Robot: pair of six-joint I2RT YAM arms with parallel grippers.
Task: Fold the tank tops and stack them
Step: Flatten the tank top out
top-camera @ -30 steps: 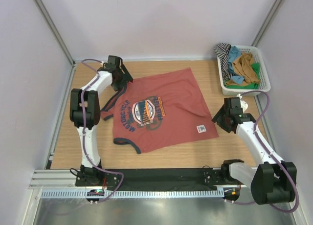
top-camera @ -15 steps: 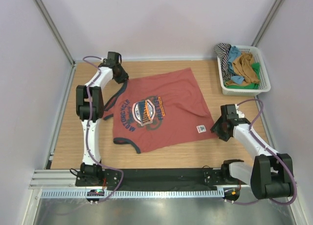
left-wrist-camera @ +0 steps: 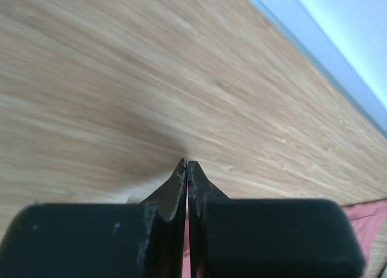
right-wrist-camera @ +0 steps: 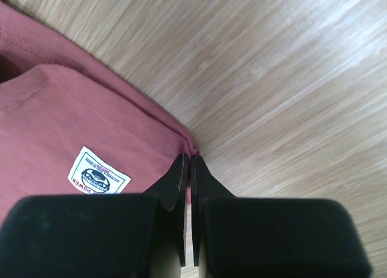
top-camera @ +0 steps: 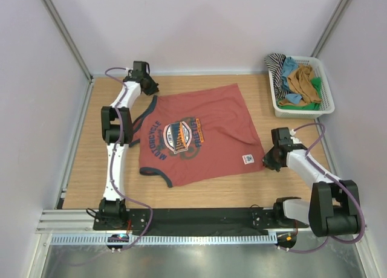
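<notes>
One rust-red tank top [top-camera: 199, 133] is lying unfolded; right gripper [right-wrist-camera: 188, 160] is pinching it, jaws closed. Other tank tops [top-camera: 302, 81] are waiting in the basket [top-camera: 300, 113].

Top view was bright, even, diffuse; light fell from above, no glare on rust-red tank top [top-camera: 193, 136]. Short soft shadows lay on table [top-camera: 199, 190] at either side of tank top. Walls [top-camera: 199, 30] behind tank top were washed pale lilac.
Left wrist view: left gripper [left-wrist-camera: 187, 163] was dark and blurred; faint grey shadow on wood ahead of tips.
Right wrist view: right gripper [right-wrist-camera: 188, 158] was blurred; tank top label [right-wrist-camera: 98, 171] crisp; wood beyond hem carried pale sheen.
</notes>
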